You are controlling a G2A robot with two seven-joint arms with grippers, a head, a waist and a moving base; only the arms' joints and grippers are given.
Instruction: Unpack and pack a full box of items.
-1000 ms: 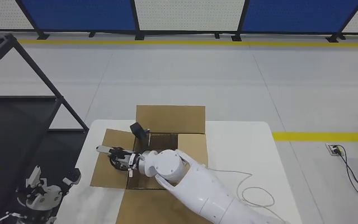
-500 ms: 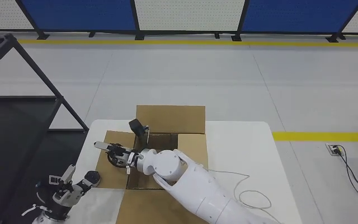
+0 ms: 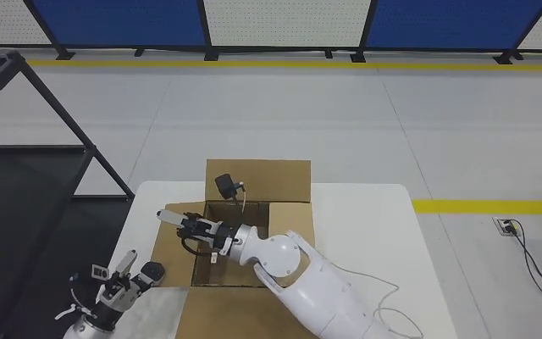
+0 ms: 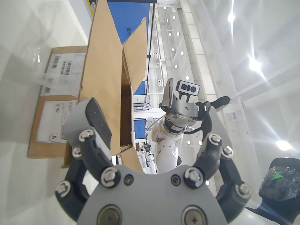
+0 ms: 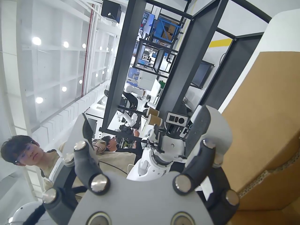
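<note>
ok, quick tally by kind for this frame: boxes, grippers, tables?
cardboard box: 1
grippers: 2 (left gripper, right gripper, both open and empty)
table: 1
total: 4

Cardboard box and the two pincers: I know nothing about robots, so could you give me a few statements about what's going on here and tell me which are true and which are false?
1. The cardboard box has its flaps folded open. True.
2. The right pincer is clamped on an item from the box. False: it is open, with nothing between its fingers.
3. The left pincer is open. True.
4. The box stands on the floor. False: it stands on the white table.
5. One outer side of the box carries stuck-on labels. True.
</note>
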